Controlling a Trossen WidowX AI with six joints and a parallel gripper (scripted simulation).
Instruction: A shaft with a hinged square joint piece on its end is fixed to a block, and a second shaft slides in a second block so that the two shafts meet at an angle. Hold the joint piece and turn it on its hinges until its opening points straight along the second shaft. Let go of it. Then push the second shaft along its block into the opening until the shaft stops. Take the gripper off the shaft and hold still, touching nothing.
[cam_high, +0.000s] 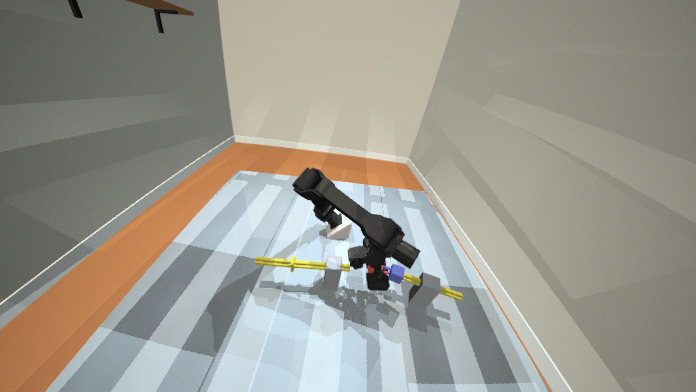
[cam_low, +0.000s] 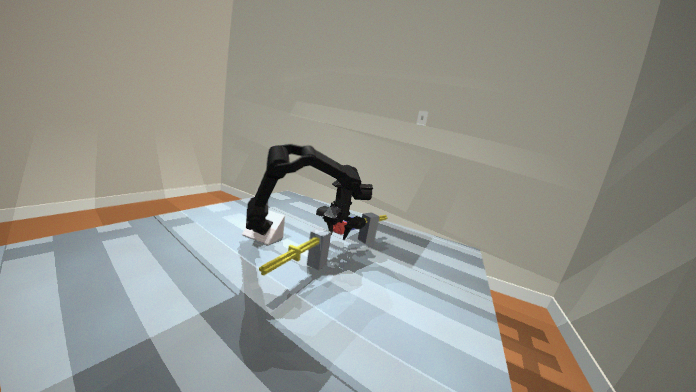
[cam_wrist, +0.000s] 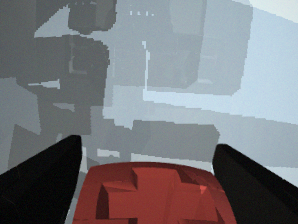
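Observation:
The red square joint piece (cam_high: 371, 270) (cam_low: 340, 228) (cam_wrist: 156, 209) sits on the end of the fixed yellow shaft (cam_high: 447, 292) (cam_low: 382, 218), next to a blue hinge part (cam_high: 396, 273) and the grey block (cam_high: 424, 289) (cam_low: 371, 227). In the wrist view it shows a cross-shaped face. My gripper (cam_high: 373, 278) (cam_low: 343, 231) (cam_wrist: 149, 149) hangs straight down over it, open, with a finger on each side of the joint piece. The second yellow shaft (cam_high: 290, 263) (cam_low: 287, 255) with a small cross stop runs through the left grey block (cam_high: 332, 266) (cam_low: 318, 248). Its tip near the joint is hidden by the gripper.
The arm's white base (cam_high: 340, 231) (cam_low: 270, 232) stands behind the two shafts. Walls close the room at the back and right. An orange floor strip (cam_high: 150, 225) borders the striped floor on the left.

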